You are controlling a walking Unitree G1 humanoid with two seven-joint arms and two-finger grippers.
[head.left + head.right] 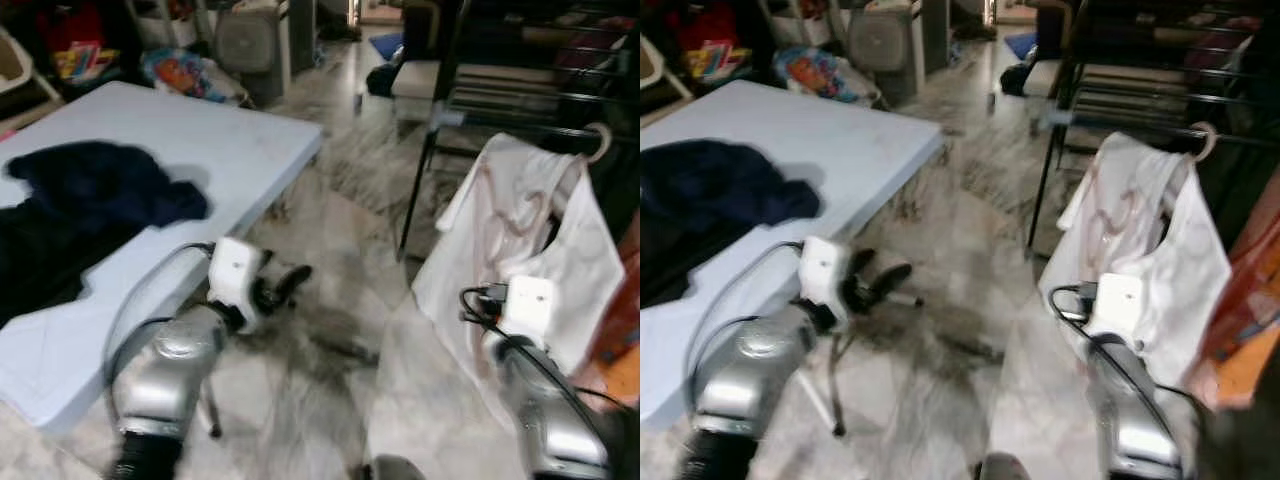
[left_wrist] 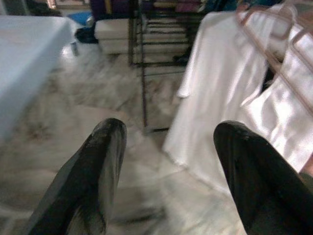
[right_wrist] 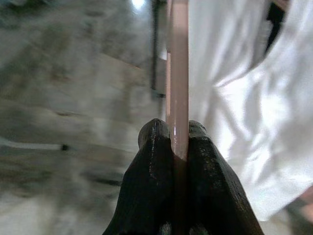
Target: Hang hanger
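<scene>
Hanger (image 3: 177,73) pinched in R hand (image 3: 178,134)

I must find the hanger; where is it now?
On the robot's right, the pink hanger is in front of a white garment by the black rack, clamped in the right gripper.

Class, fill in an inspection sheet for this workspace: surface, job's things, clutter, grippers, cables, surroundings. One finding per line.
Surface: pale blue table on the robot's left, marble floor beside it.
Job's things: pink hanger in front of a white garment at the dark rack.
Clutter: dark blue clothes heaped on the table.
Grippers: left gripper open, over the floor; right gripper shut on the hanger.
Cables: black cable at the right wrist.
Surroundings: household items in the blurred background.
</scene>
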